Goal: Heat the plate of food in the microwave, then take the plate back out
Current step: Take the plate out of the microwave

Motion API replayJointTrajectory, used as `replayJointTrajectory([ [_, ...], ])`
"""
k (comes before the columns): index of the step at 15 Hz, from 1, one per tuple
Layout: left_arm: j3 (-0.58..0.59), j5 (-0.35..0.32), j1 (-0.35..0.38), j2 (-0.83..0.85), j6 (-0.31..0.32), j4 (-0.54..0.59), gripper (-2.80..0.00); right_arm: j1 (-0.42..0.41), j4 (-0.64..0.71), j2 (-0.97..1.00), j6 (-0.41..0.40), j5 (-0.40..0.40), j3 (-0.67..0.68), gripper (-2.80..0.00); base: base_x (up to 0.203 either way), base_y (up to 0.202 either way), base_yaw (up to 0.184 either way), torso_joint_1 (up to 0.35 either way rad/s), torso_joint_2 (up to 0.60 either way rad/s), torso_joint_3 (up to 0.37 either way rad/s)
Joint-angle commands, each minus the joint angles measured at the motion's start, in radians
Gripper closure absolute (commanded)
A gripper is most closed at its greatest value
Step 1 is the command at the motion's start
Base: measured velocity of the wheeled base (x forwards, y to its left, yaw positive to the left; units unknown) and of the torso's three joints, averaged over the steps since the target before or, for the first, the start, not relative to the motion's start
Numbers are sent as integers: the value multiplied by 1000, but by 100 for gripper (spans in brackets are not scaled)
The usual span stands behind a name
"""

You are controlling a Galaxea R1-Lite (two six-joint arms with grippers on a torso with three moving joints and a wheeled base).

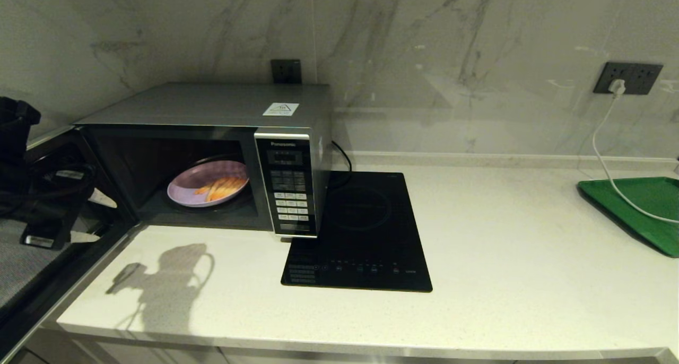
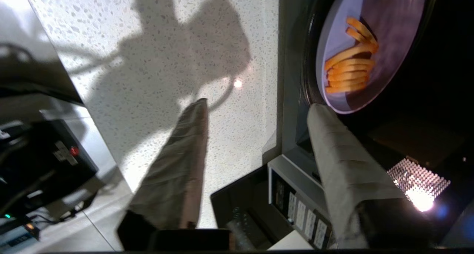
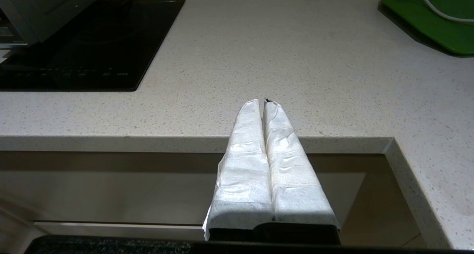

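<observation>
Sitting inside open microwave: lilac plate of food, orange sticks | left hand spread wide, empty | right hand closed

The left gripper hangs just outside the microwave mouth on its door side, its wrapped fingers spread wide apart and holding nothing. The right gripper is parked well away from the microwave, its fingers pressed together, empty.

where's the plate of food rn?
Head view: the plate of food sits inside the open microwave, on the counter's left, just left of its button panel. The open left gripper hovers just outside the opening.
</observation>
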Motion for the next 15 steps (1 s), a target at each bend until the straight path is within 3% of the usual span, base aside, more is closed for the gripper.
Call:
replayJointTrajectory([
  [1, -6, -4, -3, 46, -57, 0, -280, 0, 0, 0, 0, 0, 1, 0, 0, 0, 0, 0, 0, 0],
  [7, 2, -27, -141, 91, -136, 3, -280, 1, 0, 0, 0, -1, 0, 0, 0, 0, 0, 0, 0, 0],
  [9, -11, -27, -198, 128, -198, 0, -280, 0, 0, 0, 0, 0, 0, 0, 0, 0, 0, 0, 0, 0],
  [15, -180, -22, -212, 237, -264, 1, -280, 1, 0, 0, 0, 0, 0, 0, 0, 0, 0, 0, 0, 0],
])
